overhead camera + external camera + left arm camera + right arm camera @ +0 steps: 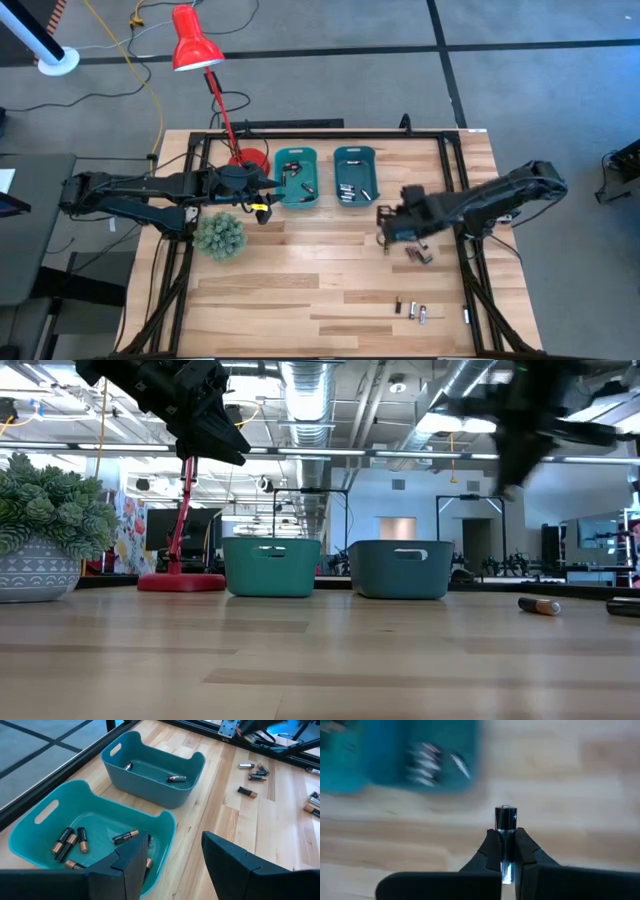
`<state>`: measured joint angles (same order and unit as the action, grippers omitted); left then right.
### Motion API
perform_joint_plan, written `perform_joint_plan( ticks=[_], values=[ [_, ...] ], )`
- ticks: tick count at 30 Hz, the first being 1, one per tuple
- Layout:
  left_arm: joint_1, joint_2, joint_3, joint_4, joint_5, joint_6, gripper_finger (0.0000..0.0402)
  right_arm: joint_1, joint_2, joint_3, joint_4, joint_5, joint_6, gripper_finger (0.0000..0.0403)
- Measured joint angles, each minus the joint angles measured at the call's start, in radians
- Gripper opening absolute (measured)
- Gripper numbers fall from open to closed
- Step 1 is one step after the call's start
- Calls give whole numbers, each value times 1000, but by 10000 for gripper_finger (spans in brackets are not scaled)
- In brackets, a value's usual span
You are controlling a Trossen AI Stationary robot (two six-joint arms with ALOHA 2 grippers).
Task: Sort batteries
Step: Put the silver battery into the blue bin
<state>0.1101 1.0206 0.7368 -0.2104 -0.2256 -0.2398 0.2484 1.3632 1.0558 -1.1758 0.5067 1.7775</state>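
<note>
My right gripper hangs above the light wooden table, just right of the darker teal plastic bin, its fingers clenched on a small black cylindrical battery with a metallic end that stands up between the fingertips. The view from that wrist is smeared, so I can make out little else there beyond a blur of cells in a teal bin.

My left gripper sits over the near rim of the brighter teal plastic bin, fingers released and apart with nothing between them. Several black-and-copper batteries lie on that bin's floor. Several more cells rest in the darker bin beside it.

Loose batteries lie on the wood by the right arm, and a few others near the table's front edge. A green spiky potted plant stands beside the left arm, near a red desk lamp.
</note>
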Motion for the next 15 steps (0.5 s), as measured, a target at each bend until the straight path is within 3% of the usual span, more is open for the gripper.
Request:
perform_joint_plan(
  ticks=[8,15],
  values=[
    [0,0,0,0,0,0,183,-293,-1,126,239,20,-555,9],
    [0,0,0,-1,0,0,183,-485,68,127,402,-134,-786,8]
  ],
)
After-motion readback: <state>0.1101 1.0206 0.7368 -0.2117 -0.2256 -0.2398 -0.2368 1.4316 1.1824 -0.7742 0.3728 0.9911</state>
